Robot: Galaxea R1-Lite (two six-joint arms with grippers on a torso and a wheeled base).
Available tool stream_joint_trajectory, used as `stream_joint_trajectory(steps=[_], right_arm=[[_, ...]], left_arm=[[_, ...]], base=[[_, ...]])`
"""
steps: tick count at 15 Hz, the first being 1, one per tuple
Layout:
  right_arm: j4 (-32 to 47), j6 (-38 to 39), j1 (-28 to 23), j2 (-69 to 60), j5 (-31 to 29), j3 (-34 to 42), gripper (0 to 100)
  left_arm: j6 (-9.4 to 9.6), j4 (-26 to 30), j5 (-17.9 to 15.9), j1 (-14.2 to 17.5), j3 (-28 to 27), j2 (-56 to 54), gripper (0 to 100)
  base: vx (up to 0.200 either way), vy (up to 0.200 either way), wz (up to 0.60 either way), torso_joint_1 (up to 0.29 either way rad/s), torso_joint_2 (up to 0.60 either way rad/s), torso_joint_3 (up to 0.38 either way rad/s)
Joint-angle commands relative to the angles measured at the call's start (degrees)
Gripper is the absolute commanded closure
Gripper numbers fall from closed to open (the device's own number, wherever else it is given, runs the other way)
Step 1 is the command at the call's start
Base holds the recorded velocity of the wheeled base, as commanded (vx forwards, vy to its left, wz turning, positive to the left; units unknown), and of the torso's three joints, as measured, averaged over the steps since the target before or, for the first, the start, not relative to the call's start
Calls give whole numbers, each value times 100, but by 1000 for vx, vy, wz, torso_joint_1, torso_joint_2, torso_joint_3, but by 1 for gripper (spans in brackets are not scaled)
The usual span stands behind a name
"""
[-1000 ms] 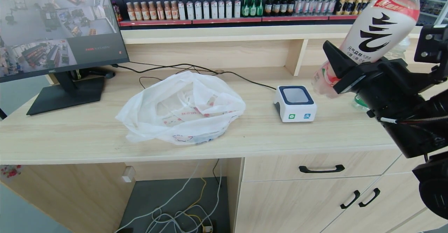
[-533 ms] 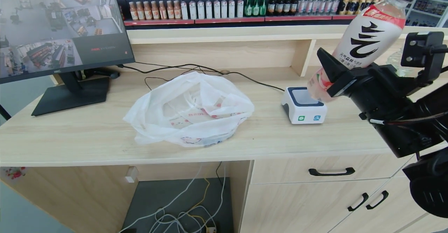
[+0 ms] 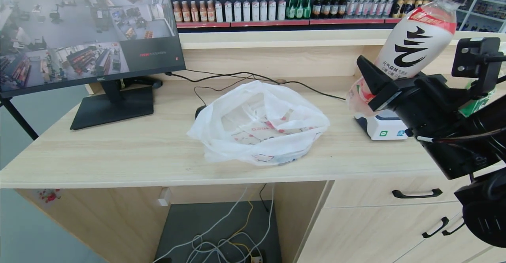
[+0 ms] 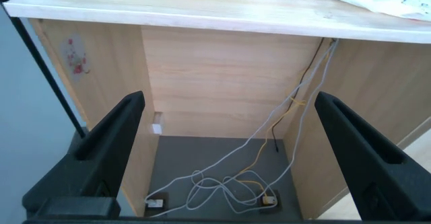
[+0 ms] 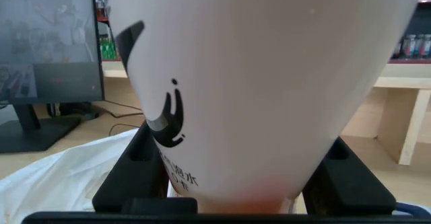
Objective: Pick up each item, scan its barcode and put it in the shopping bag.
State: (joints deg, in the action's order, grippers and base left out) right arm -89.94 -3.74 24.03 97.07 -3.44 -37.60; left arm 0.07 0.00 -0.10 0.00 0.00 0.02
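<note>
My right gripper (image 3: 385, 87) is shut on the lower part of a white drink bottle (image 3: 415, 45) with a red band and a dark cap. The bottle is tilted, its base hanging just above the white barcode scanner (image 3: 381, 126) on the counter. In the right wrist view the bottle (image 5: 256, 69) stands close between the fingers. The white plastic shopping bag (image 3: 261, 124) lies open on the counter to the left of the scanner, and its edge (image 5: 74, 173) shows past the bottle. My left gripper (image 4: 232, 157) is open, low in front of the counter and facing the space beneath it.
A monitor (image 3: 87, 29) on a black stand sits at the counter's back left, with cables running behind the bag. A green item (image 3: 478, 101) peeks out behind the right arm. Shelves of bottles (image 3: 276, 10) line the back wall. Loose cables (image 4: 249, 177) lie under the counter; drawers (image 3: 415, 193) are at lower right.
The head view has swung, so the whole counter slides right in the picture. Relative to the counter, the bottle in my right gripper has gone from right of the scanner to above it.
</note>
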Motion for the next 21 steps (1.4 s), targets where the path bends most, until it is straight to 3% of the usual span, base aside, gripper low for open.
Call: stream_joint_trajectory(steps=[1, 12, 16, 21], right_arm=[[-6, -4, 5, 22, 1, -2, 100], [21, -39, 172, 242, 45, -108, 100], [240, -162, 594, 1077, -122, -1030, 100], [1093, -162, 1043, 1894, -122, -2569, 100]], left_arm=[[1, 0, 1, 0, 0, -2, 0], [1, 0, 1, 0, 0, -2, 0], [1, 0, 1, 0, 0, -2, 0], [-7, 0, 1, 0, 0, -2, 0]], base=[[0, 0, 0, 0, 0, 0], [0, 0, 0, 0, 0, 0], [0, 0, 0, 0, 0, 0], [0, 0, 0, 0, 0, 0]])
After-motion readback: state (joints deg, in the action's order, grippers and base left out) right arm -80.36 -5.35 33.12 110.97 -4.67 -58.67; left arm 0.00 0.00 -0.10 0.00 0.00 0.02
